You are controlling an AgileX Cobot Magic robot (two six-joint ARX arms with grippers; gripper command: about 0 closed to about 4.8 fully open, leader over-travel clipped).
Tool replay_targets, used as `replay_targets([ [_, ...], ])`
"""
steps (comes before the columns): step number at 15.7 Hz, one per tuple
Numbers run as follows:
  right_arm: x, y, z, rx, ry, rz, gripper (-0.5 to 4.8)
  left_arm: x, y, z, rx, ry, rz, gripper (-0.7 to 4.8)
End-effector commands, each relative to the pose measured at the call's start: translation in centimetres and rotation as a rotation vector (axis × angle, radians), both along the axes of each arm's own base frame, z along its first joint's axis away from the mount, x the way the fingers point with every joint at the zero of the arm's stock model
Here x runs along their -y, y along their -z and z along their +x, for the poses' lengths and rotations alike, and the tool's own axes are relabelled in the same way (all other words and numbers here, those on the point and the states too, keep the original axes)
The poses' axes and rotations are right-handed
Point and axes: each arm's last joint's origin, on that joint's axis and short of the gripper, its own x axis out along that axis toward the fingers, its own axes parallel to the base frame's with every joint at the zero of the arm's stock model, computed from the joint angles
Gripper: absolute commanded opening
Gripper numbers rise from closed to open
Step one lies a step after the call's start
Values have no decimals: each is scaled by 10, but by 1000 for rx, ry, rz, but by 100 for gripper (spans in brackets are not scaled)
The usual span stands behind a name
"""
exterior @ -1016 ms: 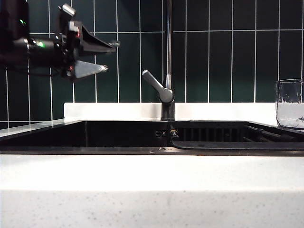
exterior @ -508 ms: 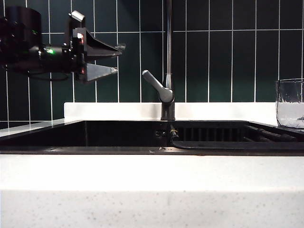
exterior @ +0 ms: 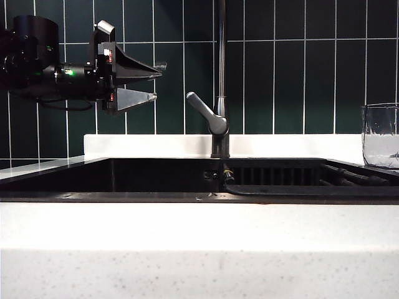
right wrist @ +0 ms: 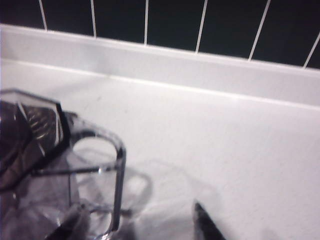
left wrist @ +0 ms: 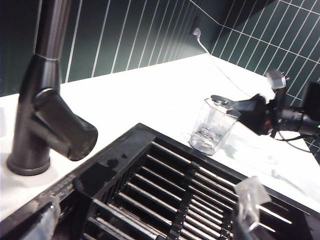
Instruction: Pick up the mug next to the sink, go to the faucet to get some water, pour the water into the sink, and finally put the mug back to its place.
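a: where do the grippers stand, and what might fail?

b: the left gripper (exterior: 149, 80) hangs level above the sink (exterior: 156, 197), to the left of the faucet (exterior: 219, 118), jaws spread and empty. the right gripper (left wrist: 220, 102) is out of the exterior view; seen from the left wrist, it lies at the rim of the mug (left wrist: 212, 126), jaws released, with nothing clasped yet. judged risks: a finger striking the rim could tip or slide the glass along the counter (exterior: 199, 230); a grasp on smooth walls might slip once water adds weight; the left arm, near the lever, could knock it.

a: and the mug itself?

b: clear, colourless, faceted walls and a thick base, with a loop handle showing in the right wrist view (right wrist: 75, 170). it stands upright on the white counter beside the sink's slotted rack (left wrist: 180, 195), to the right of the faucet.
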Motion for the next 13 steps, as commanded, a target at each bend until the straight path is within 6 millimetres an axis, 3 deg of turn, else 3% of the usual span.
replay_targets([
  [1, 1, 5, 3, -2, -25, 3, 265, 1, -3, 0, 14, 10, -3, 479],
  [6, 4, 13, 14, -1, -70, 14, 265, 1, -3, 0, 14, 9, -2, 479],
  [13, 13, 11, 44, 11, -142, 45, 261, 1, -2, 0, 34, 17, 4, 479],
])
